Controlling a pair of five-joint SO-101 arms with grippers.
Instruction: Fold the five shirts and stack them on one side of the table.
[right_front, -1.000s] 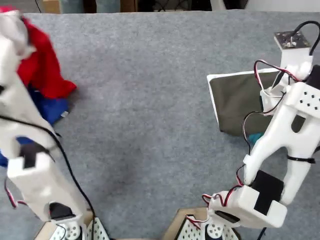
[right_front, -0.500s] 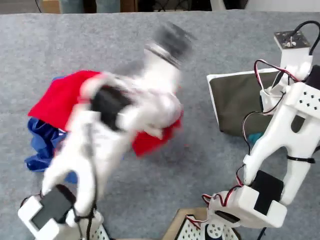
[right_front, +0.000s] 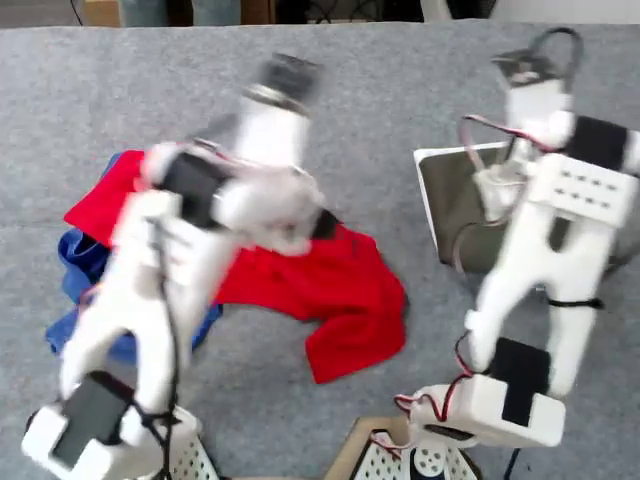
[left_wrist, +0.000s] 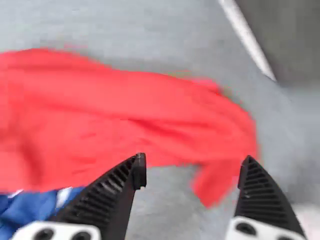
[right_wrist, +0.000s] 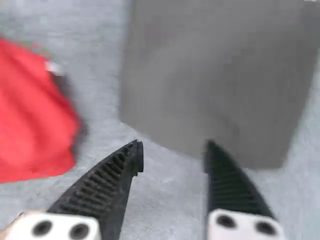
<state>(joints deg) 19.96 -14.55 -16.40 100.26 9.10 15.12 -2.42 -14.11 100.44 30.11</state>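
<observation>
Shirt of crumpled red cotton (right_front: 350, 290) lies just beside the folded olive-grey shirt (right_front: 445, 215), seemingly laid out for folding; left gripper (left_wrist: 194, 160) gapes empty beside it, right gripper (right_wrist: 172, 146) likewise above the olive-grey one

Free room runs along the far edge of the table (right_front: 150, 80). The red shirt (right_front: 345, 290) covers the middle, the blue shirt (right_front: 78, 255) lies near the left edge, and the folded grey shirt (right_front: 445, 205) lies near the right edge. Only a narrow bare strip separates the red and grey shirts.
</observation>
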